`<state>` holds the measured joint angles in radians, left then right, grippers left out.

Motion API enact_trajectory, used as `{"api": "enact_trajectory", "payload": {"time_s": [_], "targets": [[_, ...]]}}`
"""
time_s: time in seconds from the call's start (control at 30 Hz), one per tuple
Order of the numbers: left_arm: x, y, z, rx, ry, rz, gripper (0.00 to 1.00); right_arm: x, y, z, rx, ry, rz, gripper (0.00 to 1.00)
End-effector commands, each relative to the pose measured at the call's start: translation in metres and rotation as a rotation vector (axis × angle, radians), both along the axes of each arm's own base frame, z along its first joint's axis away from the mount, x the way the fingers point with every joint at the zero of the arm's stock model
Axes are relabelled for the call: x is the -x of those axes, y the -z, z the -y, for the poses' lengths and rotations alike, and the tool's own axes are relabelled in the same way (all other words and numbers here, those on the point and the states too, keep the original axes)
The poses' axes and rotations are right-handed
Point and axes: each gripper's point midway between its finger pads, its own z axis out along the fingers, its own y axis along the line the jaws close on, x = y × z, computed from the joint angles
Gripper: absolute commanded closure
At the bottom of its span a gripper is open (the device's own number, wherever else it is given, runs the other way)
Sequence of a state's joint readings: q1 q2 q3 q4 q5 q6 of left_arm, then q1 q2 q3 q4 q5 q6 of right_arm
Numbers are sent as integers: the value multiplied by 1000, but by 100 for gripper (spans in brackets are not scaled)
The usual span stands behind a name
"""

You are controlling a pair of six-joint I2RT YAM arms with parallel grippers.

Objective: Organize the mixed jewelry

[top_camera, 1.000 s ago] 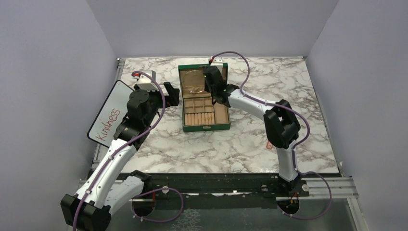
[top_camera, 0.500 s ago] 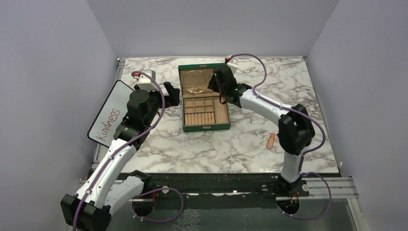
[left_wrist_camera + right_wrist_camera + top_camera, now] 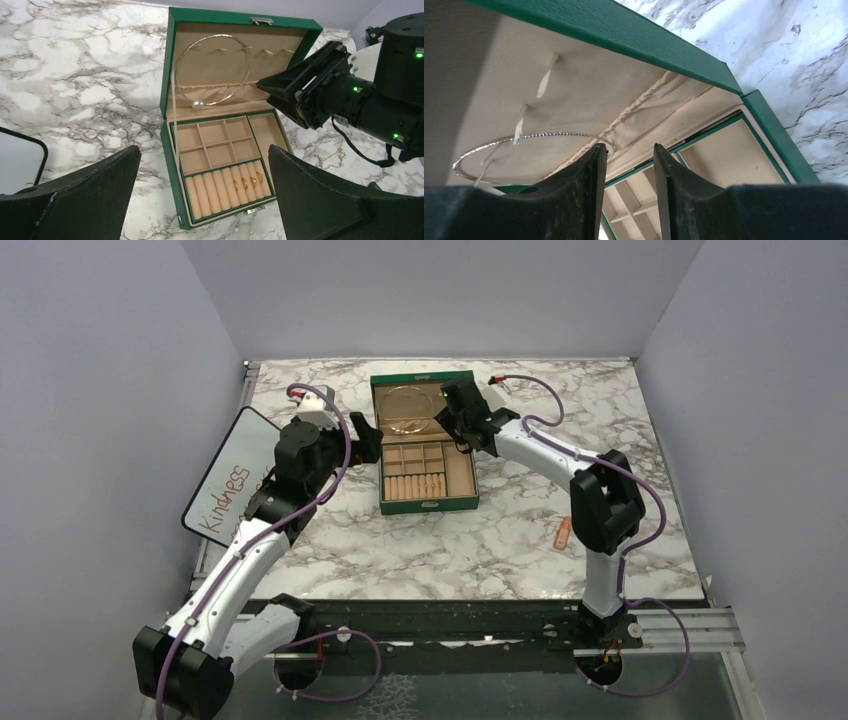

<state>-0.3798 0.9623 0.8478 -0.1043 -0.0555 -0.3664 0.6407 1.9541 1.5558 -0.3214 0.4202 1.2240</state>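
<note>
Plain pale lilac-grey walls (image 3: 440,300) stand beyond and either side of the right fingers (image 3: 584,190). Beneath them spreads a white, grey-veined marble-patterned counter (image 3: 450,550), evenly lit, without hard shadows.

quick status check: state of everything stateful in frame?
Green hinged jewelry box: open.
Thin silver necklace loop: resting inside the lid.
Tiny gold rings: slotted in the ring rolls.
Left gripper: open, empty.
Right gripper: open, empty.
Small orange marker: lying on table.

We found the necklace loop (image 3: 549,133) partly hidden behind the right gripper (image 3: 628,150); overhead, the gold rings (image 3: 245,183) were too small to discern.
</note>
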Motion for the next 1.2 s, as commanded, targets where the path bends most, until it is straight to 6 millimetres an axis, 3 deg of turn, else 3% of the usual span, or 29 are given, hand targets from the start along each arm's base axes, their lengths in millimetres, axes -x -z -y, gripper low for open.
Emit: {"api": "enact_trajectory", "payload": {"time_s": [0.0,0.47,0.8,1.17], "targets": [[1,-1,8,26,39,-6,1,-14,2,-5,-100,63,-20,59],[0,4,9,-1,48,-17,1,-30,24,-14,-191,47,-71,56],[0,4,8,-5,47,-15,1,-30,-2,-15,-269,12,12,53],[1,3,7,-8,44,-11,1,-29,-6,-5,-293,52,38,46]]}}
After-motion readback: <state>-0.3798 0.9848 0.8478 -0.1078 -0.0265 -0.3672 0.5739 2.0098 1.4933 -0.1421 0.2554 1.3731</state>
